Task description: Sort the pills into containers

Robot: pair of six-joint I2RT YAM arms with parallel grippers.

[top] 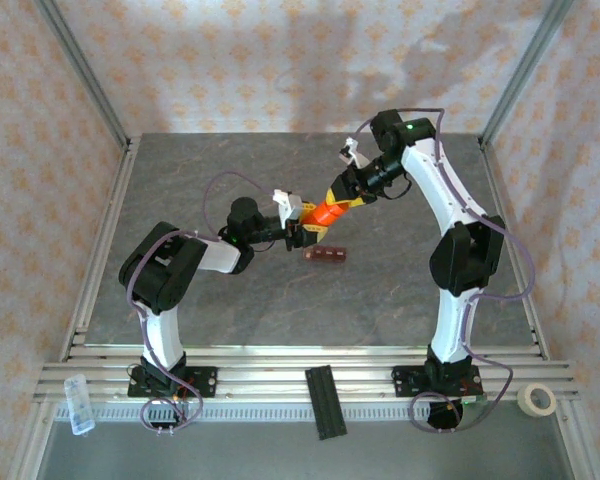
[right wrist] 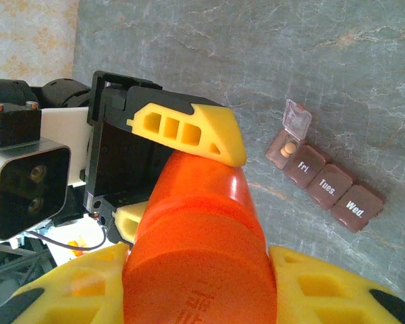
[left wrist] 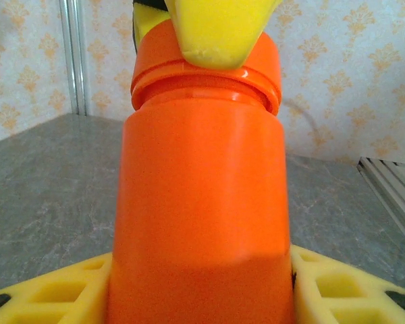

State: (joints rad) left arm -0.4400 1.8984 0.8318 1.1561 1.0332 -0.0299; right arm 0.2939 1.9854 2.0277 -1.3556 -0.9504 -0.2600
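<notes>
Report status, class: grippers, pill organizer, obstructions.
Left gripper clamps orange bottle; right gripper on its cap. Organizer on table, one lid open, pill inside. Nothing blocking.

The bottle (left wrist: 202, 202) is smooth orange plastic with a soft gloss, and its cap (right wrist: 196, 290) has the same sheen. The fingers (right wrist: 189, 128) are matt yellow plastic, faintly grainy. The strip (right wrist: 327, 185) is translucent brown plastic, its open lid (right wrist: 298, 120) clear. The table (top: 230, 300) looks like matt grey veined stone. The rails (top: 280, 375) are brushed metal, and the bar (top: 326, 402) is ribbed black plastic.
</notes>
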